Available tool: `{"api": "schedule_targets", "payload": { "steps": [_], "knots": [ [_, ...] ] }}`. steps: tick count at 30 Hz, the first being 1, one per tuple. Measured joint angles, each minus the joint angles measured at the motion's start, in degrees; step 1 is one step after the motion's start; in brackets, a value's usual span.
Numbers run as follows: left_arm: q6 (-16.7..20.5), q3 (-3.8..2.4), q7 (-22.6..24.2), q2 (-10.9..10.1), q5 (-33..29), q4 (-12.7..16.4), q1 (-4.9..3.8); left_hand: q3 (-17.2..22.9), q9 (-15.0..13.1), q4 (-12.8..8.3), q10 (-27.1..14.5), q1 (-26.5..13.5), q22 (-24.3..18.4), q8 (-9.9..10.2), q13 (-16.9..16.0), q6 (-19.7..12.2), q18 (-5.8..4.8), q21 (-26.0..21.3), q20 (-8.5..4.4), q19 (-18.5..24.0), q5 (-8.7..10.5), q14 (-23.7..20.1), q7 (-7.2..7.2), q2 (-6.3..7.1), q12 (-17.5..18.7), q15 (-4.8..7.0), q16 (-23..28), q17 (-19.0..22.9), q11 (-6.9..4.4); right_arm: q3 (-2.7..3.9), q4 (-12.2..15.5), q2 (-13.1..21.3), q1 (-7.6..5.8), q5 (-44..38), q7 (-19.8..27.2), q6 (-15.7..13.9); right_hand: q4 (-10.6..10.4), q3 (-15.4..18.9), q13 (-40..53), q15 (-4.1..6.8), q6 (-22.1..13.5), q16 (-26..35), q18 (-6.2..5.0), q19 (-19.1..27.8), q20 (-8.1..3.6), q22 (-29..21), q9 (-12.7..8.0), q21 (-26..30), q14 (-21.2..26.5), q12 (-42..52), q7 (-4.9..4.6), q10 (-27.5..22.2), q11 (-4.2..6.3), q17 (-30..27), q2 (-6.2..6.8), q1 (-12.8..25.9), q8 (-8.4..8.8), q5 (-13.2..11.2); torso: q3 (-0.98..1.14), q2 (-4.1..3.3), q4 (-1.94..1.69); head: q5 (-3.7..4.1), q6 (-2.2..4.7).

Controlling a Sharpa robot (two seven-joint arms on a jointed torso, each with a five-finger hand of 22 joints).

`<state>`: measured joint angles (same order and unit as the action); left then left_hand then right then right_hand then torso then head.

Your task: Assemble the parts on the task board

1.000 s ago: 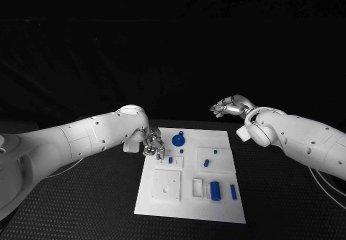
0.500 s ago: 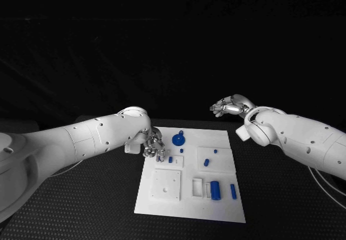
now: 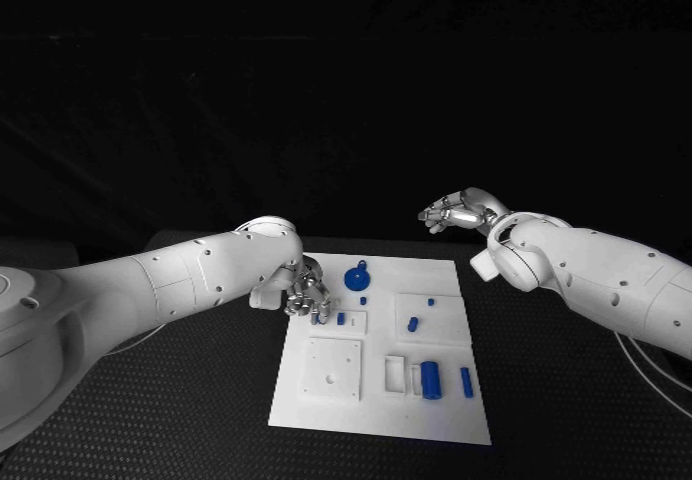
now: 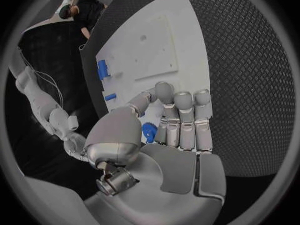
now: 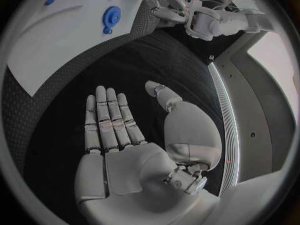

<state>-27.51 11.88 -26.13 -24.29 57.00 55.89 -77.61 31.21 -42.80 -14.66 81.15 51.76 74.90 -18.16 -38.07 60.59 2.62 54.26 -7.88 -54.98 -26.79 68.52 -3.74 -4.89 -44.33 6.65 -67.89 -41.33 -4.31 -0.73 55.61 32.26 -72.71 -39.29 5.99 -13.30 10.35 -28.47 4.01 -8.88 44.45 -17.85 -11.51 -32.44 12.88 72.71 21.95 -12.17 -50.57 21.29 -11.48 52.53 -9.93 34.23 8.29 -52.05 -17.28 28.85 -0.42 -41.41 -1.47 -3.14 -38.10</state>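
Blue peg (image 4: 149, 132) sits pinched between thumb and fingers of the left hand (image 3: 302, 292), which has edged slightly over the white board's (image 3: 332, 400) far-left area since a second ago. The right hand (image 3: 459, 213) stays spread, empty, beyond the board.

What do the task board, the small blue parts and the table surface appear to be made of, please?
Task board: probably matte white plastic, with an even, glare-free surface and crisp raised blocks. Blue parts, such as the round disc: likely moulded or printed plastic, uniformly coloured and dull. Table: covered in a black textured mat, perhaps rubber, with a diamond grid pattern.
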Motion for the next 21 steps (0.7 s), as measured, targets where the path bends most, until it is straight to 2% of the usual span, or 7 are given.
{"api": "schedule_targets", "payload": {
  "steps": [4,5,6,9,10,21],
  "knots": [
    [0.00,0.02,0.00,0.49,0.04,-0.70,0.23,-0.04,-0.03,-0.04,0.00,-0.33,0.05,-0.43,-0.09,0.00,0.01,0.10,0.00,0.00,-0.17,0.00,0.00,0.16,-0.27,0.00,0.00,-0.06,0.01,0.00,-0.02,-0.09,0.00,0.00,0.00,0.01,0.00,0.00,0.00,0.00,0.00,0.00,0.00,0.00,0.00,0.00,0.00,0.00,0.00,0.00,0.00,0.00,0.00,0.00,0.00,0.00,0.00,0.00,0.00,0.00,0.01,0.00,-0.01],
    [0.00,0.02,0.00,0.59,0.05,-0.83,0.25,-0.04,-0.46,-0.04,0.00,-0.50,0.05,-0.55,-0.14,0.00,0.01,0.27,0.00,0.00,-1.40,0.00,0.00,0.29,-0.27,0.00,0.00,-0.06,0.01,0.00,-0.02,-0.10,0.00,0.00,0.00,0.01,0.00,0.00,0.00,0.00,0.00,0.00,0.00,0.00,0.00,0.00,0.00,0.03,0.00,0.00,0.00,0.00,0.00,0.00,0.00,0.00,0.00,0.00,0.00,0.00,0.02,0.00,-0.01],
    [0.00,0.02,0.00,0.70,0.06,-0.94,0.27,-0.04,-1.70,-0.04,0.00,-0.66,0.05,-0.55,-0.15,0.00,0.00,0.30,0.00,0.00,-1.82,0.00,0.00,0.36,-0.27,0.00,0.00,-0.06,0.01,0.00,-0.03,-0.11,0.00,0.00,0.00,0.01,0.00,0.00,0.00,0.00,0.00,0.00,0.00,0.00,0.00,0.00,0.00,0.21,0.00,0.00,0.00,0.00,0.00,0.00,0.00,0.00,0.00,0.00,0.00,0.00,0.03,0.00,-0.01],
    [-0.06,0.02,0.00,0.99,0.09,-1.34,0.37,-0.04,-2.14,-0.04,0.01,-0.90,0.04,-0.57,-0.15,0.00,0.01,0.31,0.00,0.00,-2.46,0.01,0.00,0.56,-0.49,0.00,0.00,-0.06,0.01,0.00,-0.05,-0.12,0.00,0.00,0.01,0.01,0.00,0.00,0.00,0.00,0.00,0.00,0.00,0.00,0.00,0.01,-0.01,0.21,0.00,0.00,0.00,0.00,0.00,0.01,0.00,0.00,0.00,0.00,0.02,0.00,0.03,0.01,-0.03],
    [-0.10,0.02,0.00,1.09,0.09,-1.49,0.39,-0.04,-2.86,-0.04,0.01,-0.90,0.04,-0.57,-0.15,0.00,0.00,0.31,0.00,0.00,-2.55,0.00,0.00,0.56,-0.49,0.00,0.00,-0.10,0.01,0.00,-0.06,-0.13,0.00,0.00,0.01,0.01,0.00,0.00,0.00,0.00,0.00,0.00,0.00,0.00,0.00,0.05,-0.04,0.21,0.00,0.00,0.00,0.00,0.00,0.03,0.00,0.00,0.00,0.00,0.02,0.00,0.03,0.01,-0.04],
    [-0.19,-0.02,0.00,1.47,0.12,-2.39,0.52,-0.12,-2.87,-0.12,-0.15,-0.90,0.03,-0.57,-0.20,-0.01,0.01,0.31,0.00,0.00,-2.56,0.00,0.01,0.56,-0.48,-0.01,0.00,-0.10,-0.13,0.00,-0.06,-0.18,0.01,0.00,0.02,0.02,0.00,0.00,0.00,0.00,0.00,0.00,0.00,0.00,0.00,0.05,-0.05,0.21,0.00,0.00,0.00,0.00,0.00,0.05,0.00,0.00,0.00,0.00,0.05,0.00,0.03,0.07,-0.05]
  ]
}}
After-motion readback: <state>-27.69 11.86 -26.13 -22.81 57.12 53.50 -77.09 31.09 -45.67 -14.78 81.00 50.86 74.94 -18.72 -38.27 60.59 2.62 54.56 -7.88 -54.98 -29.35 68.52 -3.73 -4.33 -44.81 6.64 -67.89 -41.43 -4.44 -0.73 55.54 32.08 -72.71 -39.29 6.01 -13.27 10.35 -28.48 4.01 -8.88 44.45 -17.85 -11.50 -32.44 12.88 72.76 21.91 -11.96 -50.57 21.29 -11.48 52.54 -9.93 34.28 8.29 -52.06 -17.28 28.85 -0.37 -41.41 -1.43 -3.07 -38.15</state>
